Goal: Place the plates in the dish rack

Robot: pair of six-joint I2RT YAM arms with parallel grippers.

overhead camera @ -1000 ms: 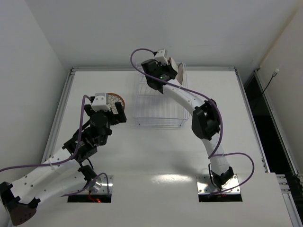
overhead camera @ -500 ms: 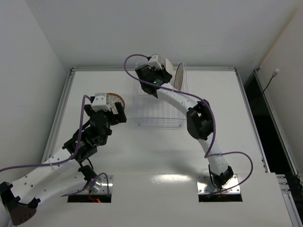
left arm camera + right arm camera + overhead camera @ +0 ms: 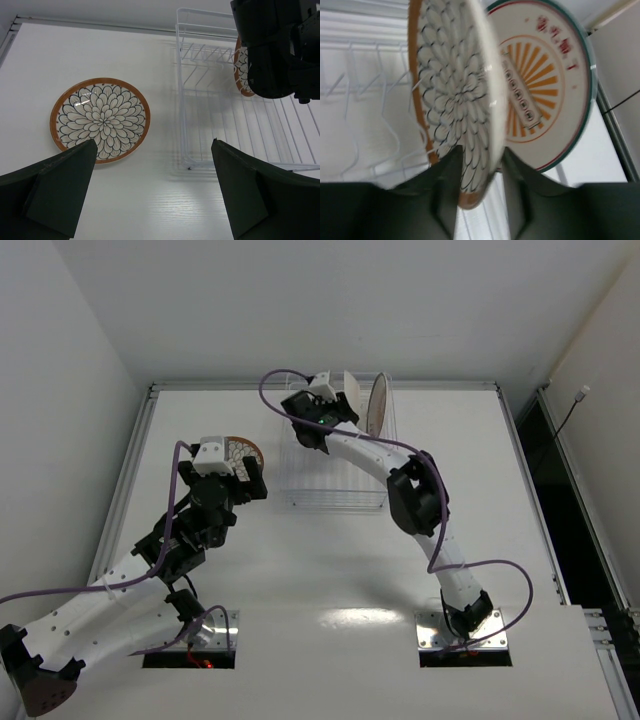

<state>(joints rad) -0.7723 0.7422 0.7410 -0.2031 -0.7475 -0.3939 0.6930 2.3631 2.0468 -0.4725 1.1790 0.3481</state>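
Almost: sunburst plate [image 3: 545, 90] and petal plate [image 3: 455, 100] stand in the dish rack [image 3: 181, 125], right gripper [image 3: 481, 152] straddling the latter (hold unclear), left gripper [image 3: 153, 142] agape over the unloaded flat plate [image 3: 100, 120] at the rack's nine o'clock.

Flat petal-patterned plate [image 3: 100, 120] beside the wire dish rack [image 3: 181, 90]

There are three plates. One petal-patterned plate [image 3: 100, 120] lies flat at the left of the left wrist view. A second petal-patterned plate [image 3: 455, 110] stands on edge at the centre of the right wrist view. One sunburst plate [image 3: 545, 85] stands behind it at upper right.

There is one wire dish rack [image 3: 186, 125].

There are two robot arms: the left arm [image 3: 120, 580] at lower left of the top view, and the right arm [image 3: 420, 500] right of centre.
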